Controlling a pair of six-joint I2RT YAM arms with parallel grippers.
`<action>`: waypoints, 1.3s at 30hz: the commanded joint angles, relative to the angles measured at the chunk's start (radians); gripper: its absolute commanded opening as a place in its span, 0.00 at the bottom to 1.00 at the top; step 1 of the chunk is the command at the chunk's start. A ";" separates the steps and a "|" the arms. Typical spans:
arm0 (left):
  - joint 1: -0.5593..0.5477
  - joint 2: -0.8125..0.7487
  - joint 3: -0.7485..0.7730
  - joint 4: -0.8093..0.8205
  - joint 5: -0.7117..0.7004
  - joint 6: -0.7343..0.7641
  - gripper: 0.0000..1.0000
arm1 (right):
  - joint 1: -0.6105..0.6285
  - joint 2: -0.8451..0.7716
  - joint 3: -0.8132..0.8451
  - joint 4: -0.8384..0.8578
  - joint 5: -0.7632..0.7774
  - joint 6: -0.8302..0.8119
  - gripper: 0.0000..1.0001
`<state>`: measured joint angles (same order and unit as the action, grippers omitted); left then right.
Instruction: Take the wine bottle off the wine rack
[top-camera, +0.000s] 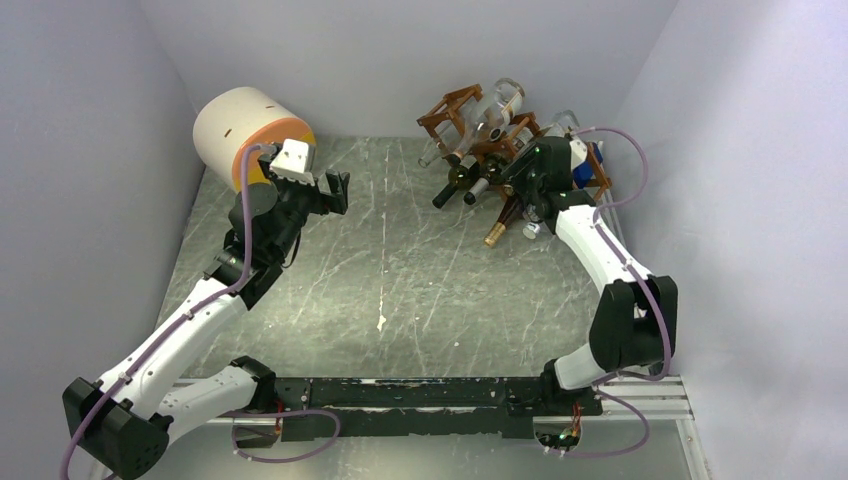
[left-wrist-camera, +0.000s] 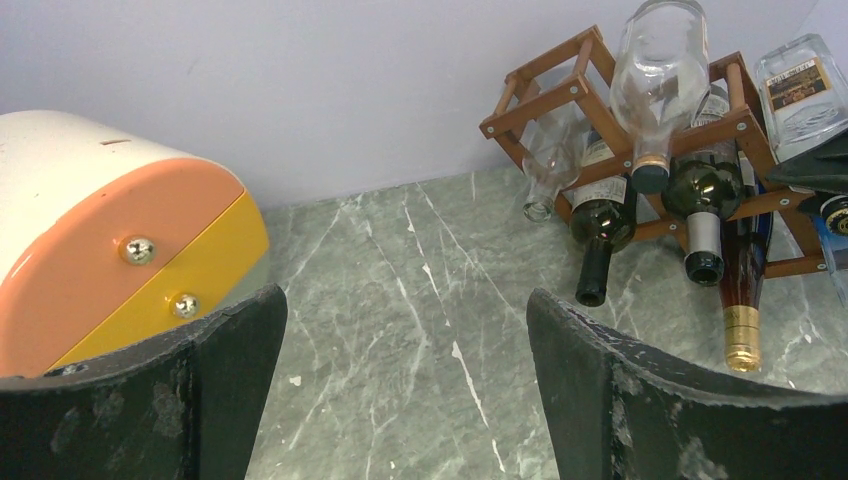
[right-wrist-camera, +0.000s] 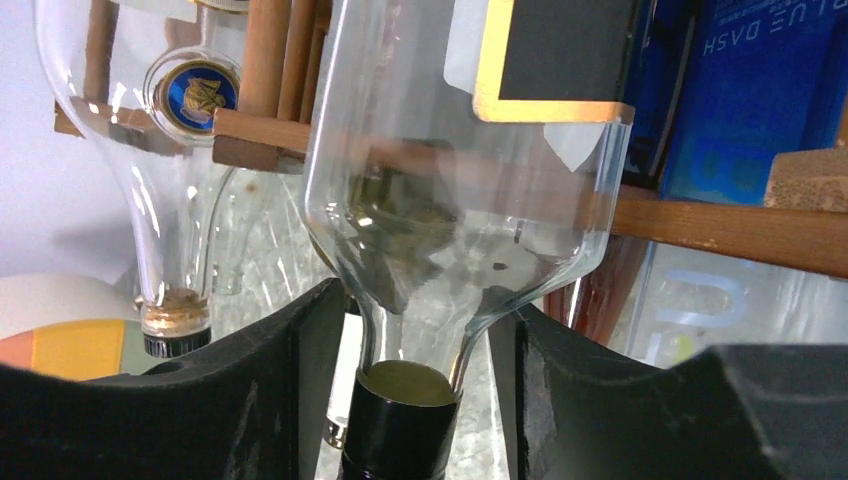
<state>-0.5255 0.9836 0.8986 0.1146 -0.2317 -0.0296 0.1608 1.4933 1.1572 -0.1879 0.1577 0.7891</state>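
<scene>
**Right wrist view: uncertain hold on a bottle neck in a crowded rack**

My left pincer (left-wrist-camera: 405, 310) hangs wide open and empty at ten o'clock on the desk (top-camera: 400, 270), so it is no help here. My right pincer (right-wrist-camera: 420, 310) is about half open. Its fingers (right-wrist-camera: 270, 390) sit either side of the neck of the wine bottle (right-wrist-camera: 460, 200), just above the dark cap (right-wrist-camera: 400, 430). I cannot tell whether they bear on the glass. The bottle lies in the wine rack (right-wrist-camera: 700, 225) at one o'clock, neck toward me. I see three risks:
- the smooth tapered glass could slip out;
- the rack could drag along with the bottle;
- the neighbouring clear bottle (right-wrist-camera: 170, 200), at ten o'clock of mine, could be jostled loose.
</scene>
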 joint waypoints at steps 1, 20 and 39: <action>-0.004 -0.017 0.024 0.010 -0.003 0.015 0.93 | -0.006 0.006 -0.002 0.093 0.002 0.036 0.54; -0.004 -0.012 0.021 0.012 0.002 0.013 0.93 | -0.008 -0.234 -0.207 0.345 -0.039 0.080 0.00; -0.005 0.001 0.030 0.006 0.104 -0.001 0.93 | -0.011 -0.452 -0.231 0.336 -0.295 -0.138 0.00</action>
<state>-0.5255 0.9829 0.8986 0.1146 -0.1879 -0.0231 0.1501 1.0969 0.8478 0.0139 -0.0196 0.7418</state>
